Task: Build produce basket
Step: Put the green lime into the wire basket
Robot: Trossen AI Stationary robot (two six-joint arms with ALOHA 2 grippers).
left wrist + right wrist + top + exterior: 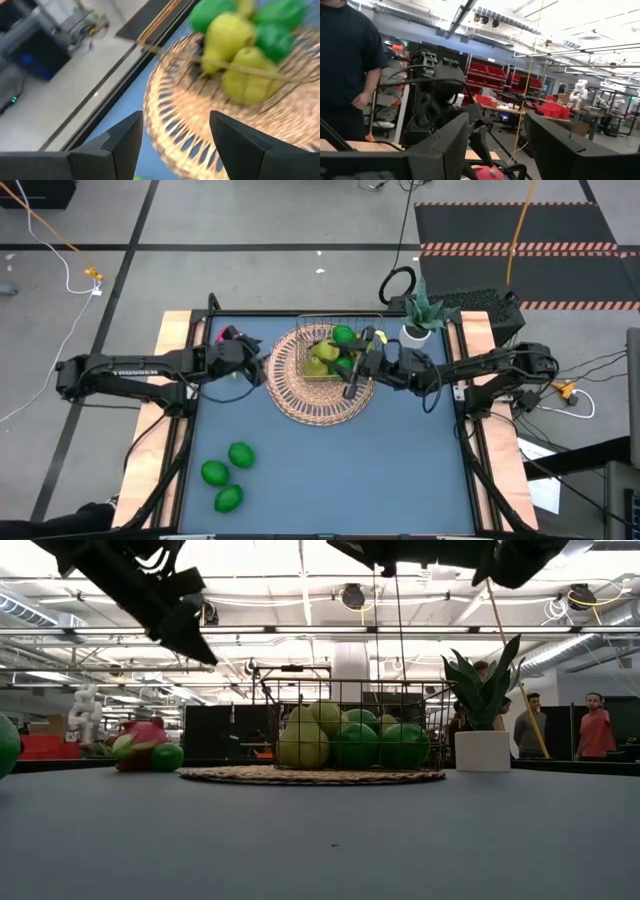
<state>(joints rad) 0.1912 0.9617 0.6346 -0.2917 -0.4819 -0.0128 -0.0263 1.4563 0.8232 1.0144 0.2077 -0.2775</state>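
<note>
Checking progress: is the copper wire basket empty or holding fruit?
Holding fruit: the copper wire-mesh basket contains yellow-green pears and round green limes.

Your table [400,470] has a blue top with pale wood side rails. Directly on it: round woven mat [300,402] near the far middle, three limes [229,475] clustered front left, dragon fruit [140,743] with one lime [167,757] far left, potted plant [418,320] far right.

robotics workshop: red parts bins [492,75]
</note>
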